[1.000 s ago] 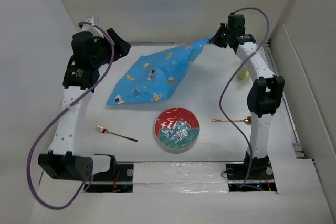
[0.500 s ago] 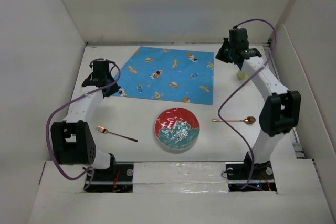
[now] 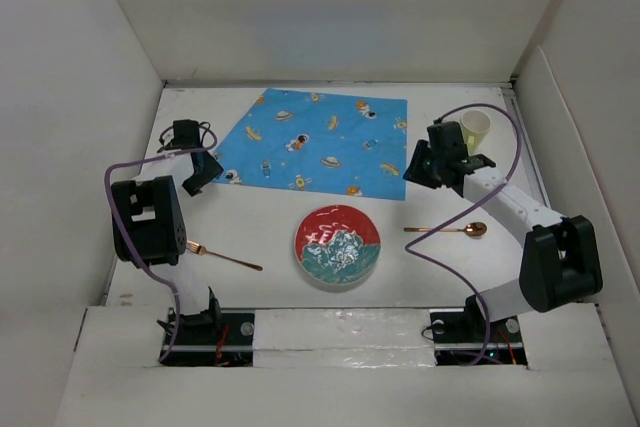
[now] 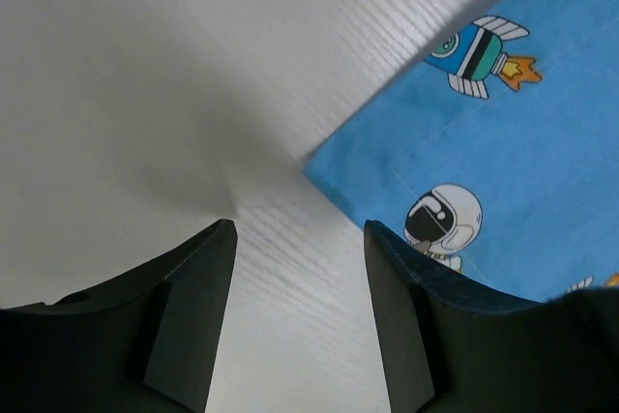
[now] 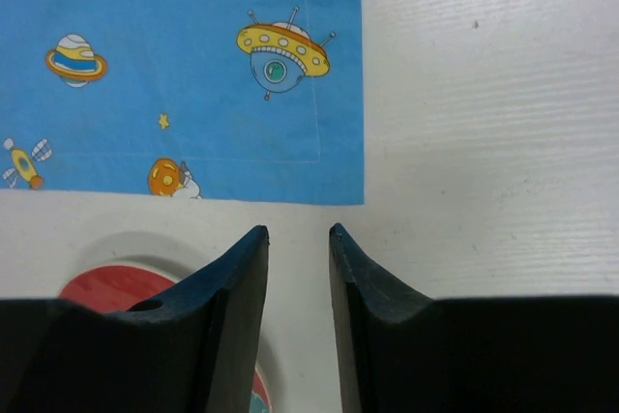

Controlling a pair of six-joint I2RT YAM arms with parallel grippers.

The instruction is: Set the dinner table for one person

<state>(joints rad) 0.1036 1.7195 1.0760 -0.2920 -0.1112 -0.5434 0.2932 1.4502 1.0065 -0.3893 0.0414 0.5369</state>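
Note:
The blue space-print mat (image 3: 315, 142) lies flat at the back of the white dinner table (image 3: 260, 217). My left gripper (image 3: 203, 171) hovers just off the mat's near left corner (image 4: 484, 142). It (image 4: 300, 229) is open, with only bare tabletop between the fingers. My right gripper (image 3: 420, 167) is over the mat's near right corner (image 5: 193, 65). It (image 5: 298, 231) is open by a narrow gap and holds nothing. A red and teal plate (image 3: 337, 245) sits in front of the mat, and its rim (image 5: 106, 287) shows under the right fingers.
A copper fork (image 3: 222, 256) lies left of the plate and a copper spoon (image 3: 450, 230) lies right of it. A pale yellow cup (image 3: 475, 127) stands at the back right, beside the mat. White wall panels edge the table.
A second ago my right gripper held the mat's corner up in the air. The mat now lies flat, the right gripper has let go and opened, and both arms have drawn back toward the near corners.

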